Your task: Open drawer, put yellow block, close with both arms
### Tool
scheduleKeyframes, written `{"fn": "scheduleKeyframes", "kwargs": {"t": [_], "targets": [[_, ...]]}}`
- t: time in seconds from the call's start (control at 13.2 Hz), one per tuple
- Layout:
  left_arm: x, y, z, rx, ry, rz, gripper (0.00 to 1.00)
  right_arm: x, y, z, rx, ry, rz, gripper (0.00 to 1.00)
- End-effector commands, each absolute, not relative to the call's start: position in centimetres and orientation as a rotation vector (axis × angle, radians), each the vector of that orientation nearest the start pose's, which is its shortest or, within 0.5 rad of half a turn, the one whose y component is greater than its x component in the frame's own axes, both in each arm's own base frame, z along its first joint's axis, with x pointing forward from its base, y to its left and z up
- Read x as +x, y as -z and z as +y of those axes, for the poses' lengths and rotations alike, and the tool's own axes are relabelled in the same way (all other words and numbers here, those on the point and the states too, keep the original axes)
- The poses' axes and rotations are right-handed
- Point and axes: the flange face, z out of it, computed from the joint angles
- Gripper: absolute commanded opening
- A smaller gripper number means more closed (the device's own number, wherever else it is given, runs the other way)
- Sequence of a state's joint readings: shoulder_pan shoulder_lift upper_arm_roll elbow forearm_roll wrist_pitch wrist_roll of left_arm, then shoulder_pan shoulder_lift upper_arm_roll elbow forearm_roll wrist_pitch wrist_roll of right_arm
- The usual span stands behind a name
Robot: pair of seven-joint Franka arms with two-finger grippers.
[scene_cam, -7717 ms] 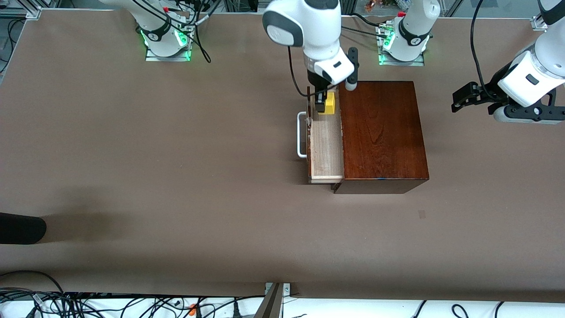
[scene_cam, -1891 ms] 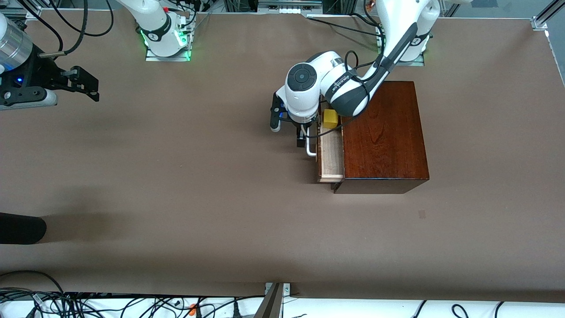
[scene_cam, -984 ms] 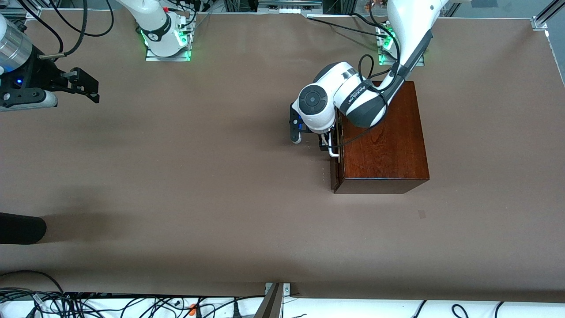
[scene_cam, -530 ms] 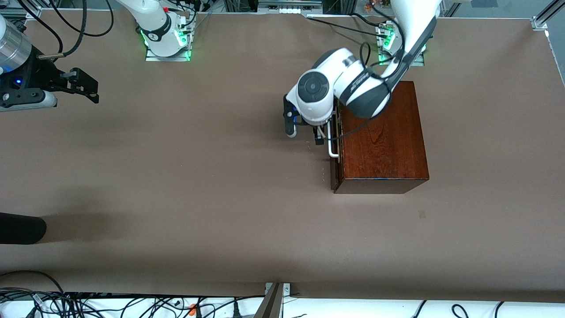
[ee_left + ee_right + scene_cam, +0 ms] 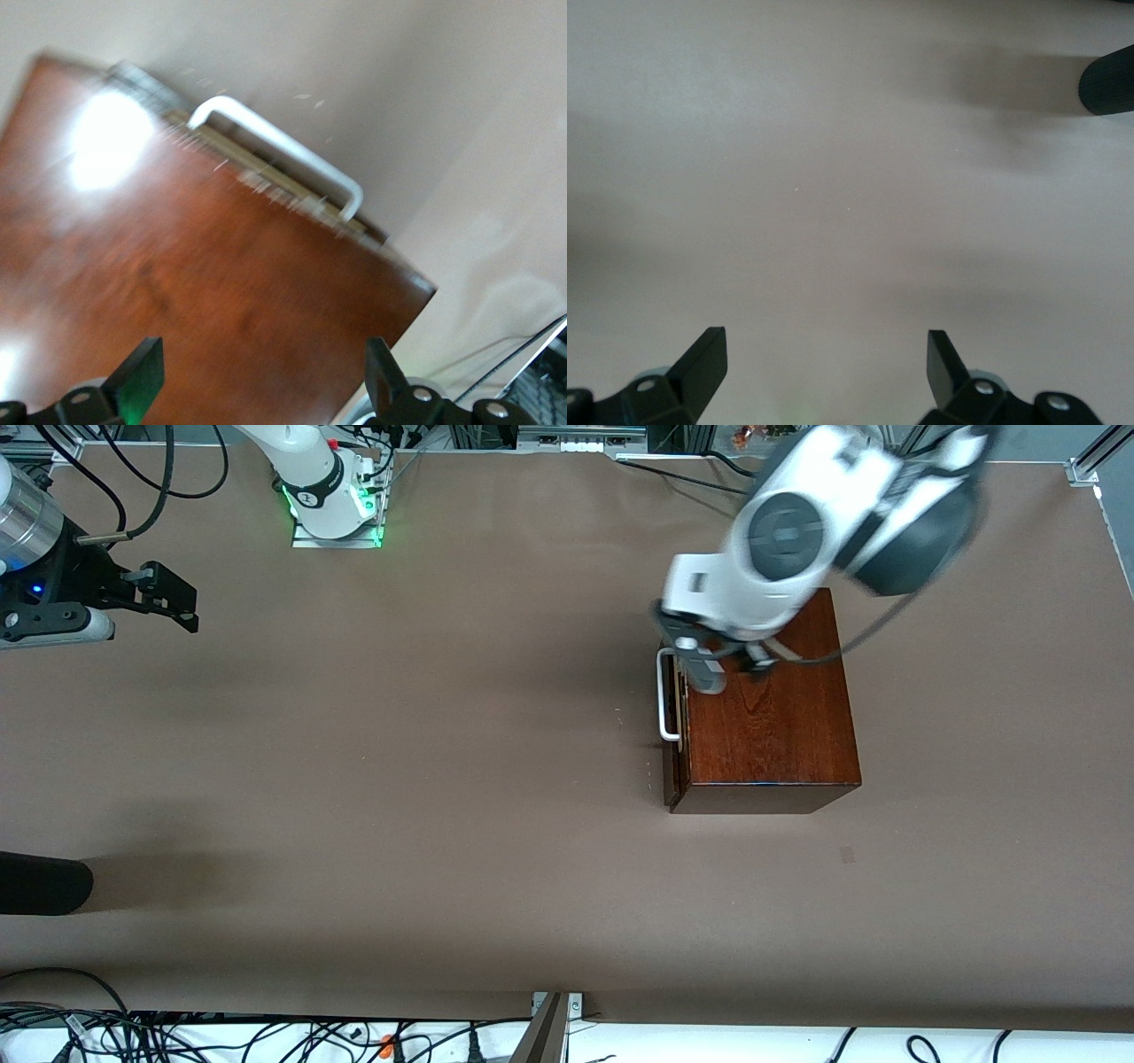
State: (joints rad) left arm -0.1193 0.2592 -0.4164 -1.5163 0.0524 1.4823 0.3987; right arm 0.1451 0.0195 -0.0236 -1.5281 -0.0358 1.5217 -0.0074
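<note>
Front view: the drawer point(image 5: 671, 717) sits pushed into the dark wooden box point(image 5: 766, 713), its white handle point(image 5: 664, 695) at the box's nine o'clock side. The left pincer point(image 5: 726, 664) is over the box's top. The right pincer point(image 5: 164, 598) waits over bare worktop point(image 5: 399, 779) at that arm's end.

Left wrist view: fingers point(image 5: 142, 376) spread, empty.

Right wrist view: fingers point(image 5: 704, 359) spread wide, empty. The yellow block shows nowhere.

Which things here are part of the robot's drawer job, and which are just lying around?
Part of the job:
- drawer, shut
- wooden box
- left gripper, open above the box
- right gripper, open, waiting over bare table

Just lying about:
- black roll at the table edge
- cables
</note>
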Motion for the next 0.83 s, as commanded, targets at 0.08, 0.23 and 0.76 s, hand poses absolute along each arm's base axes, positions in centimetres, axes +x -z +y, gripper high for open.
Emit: {"fn": "scheduleKeyframes", "kwargs": {"t": [0.08,0.23,0.76], "targets": [[56.4,-56.1,-19.2,-2.951,-0.353,1.169,1.00,55.4,-63.4,6.4,-3.157,-0.025,-0.188,1.00],[56.1,-59.1,-14.9,-3.004,-0.275,0.982,1.00,55.4,-63.4,6.4,-3.157,-0.025,-0.188,1.00],[53.1,-61.1,-3.5,-3.141,0.050,-0.064,1.00,55.4,-63.4,6.3,-3.156,-0.025,-0.185,1.00]]}}
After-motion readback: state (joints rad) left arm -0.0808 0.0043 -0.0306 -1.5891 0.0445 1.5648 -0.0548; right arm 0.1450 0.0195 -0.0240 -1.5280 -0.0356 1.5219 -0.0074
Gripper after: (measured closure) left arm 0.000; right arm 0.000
